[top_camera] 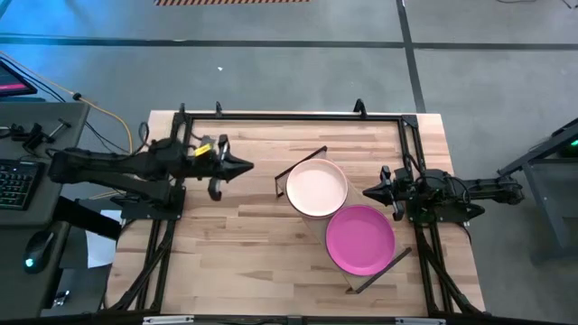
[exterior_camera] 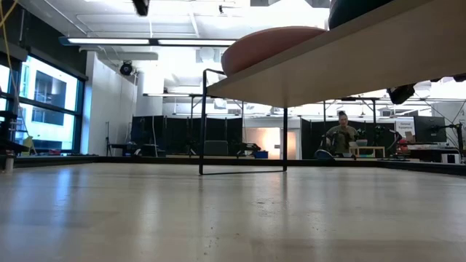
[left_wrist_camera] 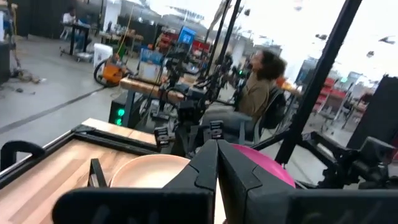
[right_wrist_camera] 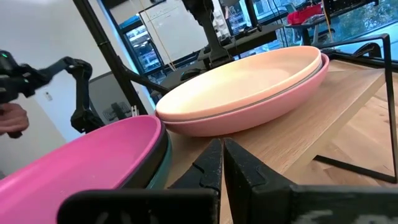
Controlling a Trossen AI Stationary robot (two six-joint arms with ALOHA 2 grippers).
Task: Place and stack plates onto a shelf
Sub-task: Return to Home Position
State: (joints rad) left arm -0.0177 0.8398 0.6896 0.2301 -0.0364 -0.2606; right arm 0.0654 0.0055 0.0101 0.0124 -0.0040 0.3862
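Note:
The shelf [right_wrist_camera: 339, 102], a light wood board on dark metal end frames [top_camera: 300, 162], stands slantwise on the table at middle right. Two stacks of plates rest on it. In one, a cream plate [top_camera: 316, 187] lies on a pink one [right_wrist_camera: 267, 115]. In the other, a magenta plate [top_camera: 359, 238] lies on darker ones [right_wrist_camera: 160, 163]. My left gripper [top_camera: 246, 166] is shut, level, to the left of the shelf and clear of it. My right gripper [top_camera: 367, 192] is shut at the right, pointing at the gap between the two stacks.
Black rails [top_camera: 289, 116] frame the table's far edge and sides. Bare wood [top_camera: 235, 262] lies at the near left. A keyboard [top_camera: 11, 181] and a mouse [top_camera: 34, 248] sit on a desk beyond the left edge. A person [left_wrist_camera: 258, 87] sits in the room behind.

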